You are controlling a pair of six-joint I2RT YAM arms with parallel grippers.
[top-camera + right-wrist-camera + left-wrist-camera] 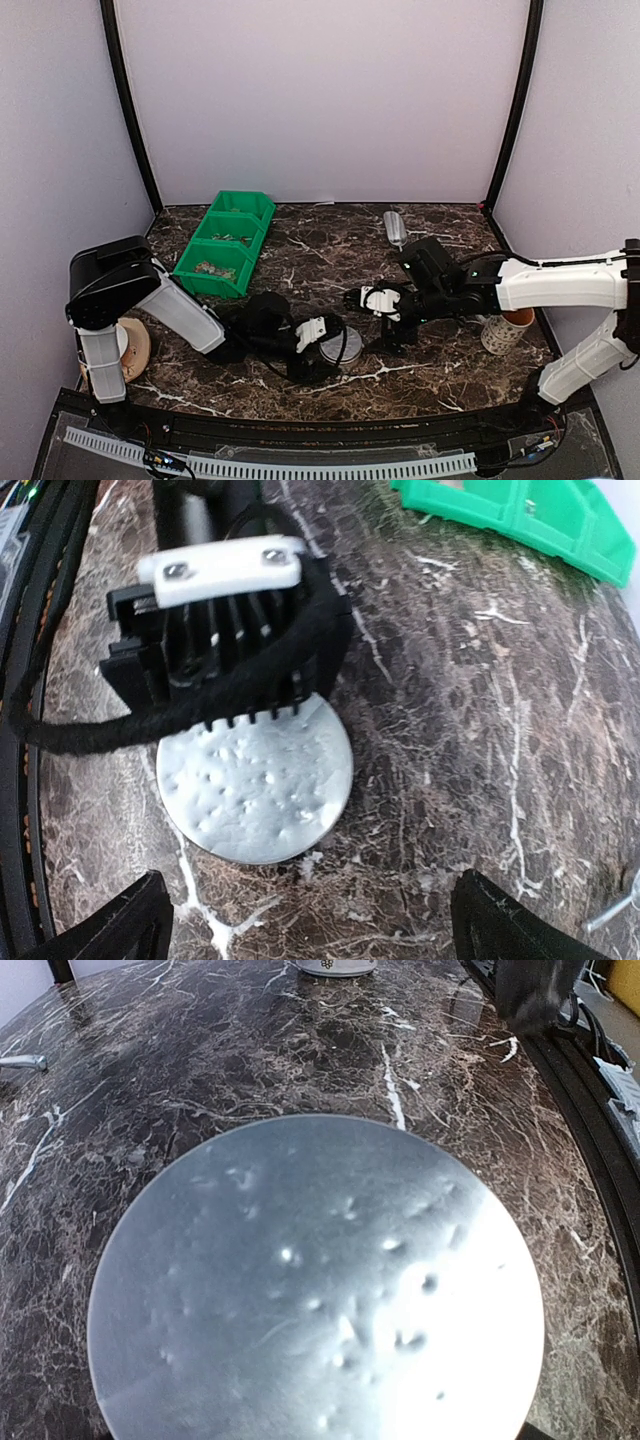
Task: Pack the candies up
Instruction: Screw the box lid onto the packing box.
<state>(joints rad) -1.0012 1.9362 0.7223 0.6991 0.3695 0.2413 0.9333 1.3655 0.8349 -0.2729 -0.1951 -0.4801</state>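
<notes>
**Q:** Fig. 1. Why is the small clear round tub with the dimpled lid (255,790) placed as it is?

**A:** It sits between the left jaws, so near that its lid fills the left wrist view. Judged from this, that arm is set to steady the tub while the other arm deals with the lid. The left jaws are well apart, but their tips are hidden, so it cannot be told whether they grip the tub.

**Q:** And the right jaws?

**A:** They are spread wide and hold nothing. Their black fingertips (110,930) show at the two lower corners of the right wrist view. The dark marbled worktop (480,730) lies bare between them, and the tub is just ahead, not touched.

**Q:** Where are the tiny wrapped candies (212,267)?

**A:** They are in compartments of the green plastic bin (245,203), well beyond the left jaws on their far side and well apart from the right jaws. Whether any are in the tub cannot be told.

**Q:** How are the arms posed?

**A:** The left arm (180,315) is folded low, with its forearm running along the worktop. The right arm (555,285) is stretched in nearly level, with its wrist tipped down. The two sets of jaws face each other across the tub
</notes>
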